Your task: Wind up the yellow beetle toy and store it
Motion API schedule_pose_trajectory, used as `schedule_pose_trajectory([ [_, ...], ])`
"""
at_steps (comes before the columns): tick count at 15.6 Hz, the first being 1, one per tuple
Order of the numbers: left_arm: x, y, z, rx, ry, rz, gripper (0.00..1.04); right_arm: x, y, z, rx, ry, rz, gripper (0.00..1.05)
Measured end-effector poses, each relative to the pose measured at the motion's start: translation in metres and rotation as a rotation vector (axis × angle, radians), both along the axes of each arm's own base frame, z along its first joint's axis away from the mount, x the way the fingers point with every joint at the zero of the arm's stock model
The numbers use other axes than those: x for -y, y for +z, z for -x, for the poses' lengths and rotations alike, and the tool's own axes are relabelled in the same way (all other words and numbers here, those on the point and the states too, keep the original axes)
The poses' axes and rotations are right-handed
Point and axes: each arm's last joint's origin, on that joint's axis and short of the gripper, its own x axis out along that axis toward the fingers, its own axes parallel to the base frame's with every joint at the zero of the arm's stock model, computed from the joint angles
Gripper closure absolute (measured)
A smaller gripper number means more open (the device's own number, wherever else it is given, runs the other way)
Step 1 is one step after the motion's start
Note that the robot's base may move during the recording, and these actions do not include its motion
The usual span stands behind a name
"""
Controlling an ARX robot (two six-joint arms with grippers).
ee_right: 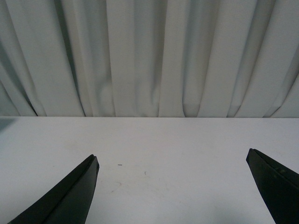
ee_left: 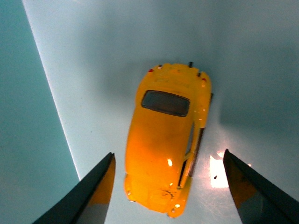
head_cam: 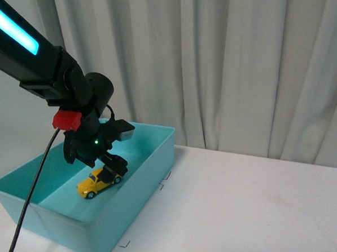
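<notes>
The yellow beetle toy (head_cam: 98, 182) sits on its wheels on the floor of a turquoise bin (head_cam: 153, 160). My left gripper (head_cam: 110, 173) hangs inside the bin just above the car's far end, open. In the left wrist view the yellow beetle toy (ee_left: 166, 142) lies between the spread fingers (ee_left: 96, 191), which stand apart from its sides. My left gripper (ee_left: 168, 193) holds nothing. My right gripper (ee_right: 173, 186) is open over bare white table and does not show in the front view.
The bin stands at the left of a white table (head_cam: 246, 206). Small black corner marks (head_cam: 125, 244) sit on the tabletop beside the bin. A pale curtain (head_cam: 221, 61) hangs behind. The left arm's cable (head_cam: 26, 207) drapes over the bin's near wall.
</notes>
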Motion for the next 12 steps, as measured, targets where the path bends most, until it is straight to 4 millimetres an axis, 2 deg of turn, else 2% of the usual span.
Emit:
schedule_pose_trajectory([
  [2, 0.003, 0.016, 0.0, 0.041, -0.028, 0.012, 0.1, 0.0, 0.0, 0.0, 0.0, 0.0, 0.0, 0.07],
  [3, 0.003, 0.033, 0.002, 0.091, -0.042, 0.021, 0.06, 0.0, 0.0, 0.0, 0.0, 0.0, 0.0, 0.07],
  [5, 0.006, 0.064, 0.011, 0.188, -0.069, 0.033, 0.07, 0.0, 0.0, 0.0, 0.0, 0.0, 0.0, 0.07],
  [7, 0.011, 0.094, 0.032, 0.298, -0.114, 0.063, 0.07, 0.0, 0.0, 0.0, 0.0, 0.0, 0.0, 0.07],
  [8, 0.014, 0.107, 0.044, 0.343, -0.135, 0.083, 0.07, 0.0, 0.0, 0.0, 0.0, 0.0, 0.0, 0.07],
  [9, 0.019, 0.13, 0.07, 0.422, -0.169, 0.11, 0.07, 0.0, 0.0, 0.0, 0.0, 0.0, 0.0, 0.07],
  [12, 0.028, 0.171, 0.124, 0.57, -0.209, 0.135, 0.07, 0.0, 0.0, 0.0, 0.0, 0.0, 0.0, 0.07],
])
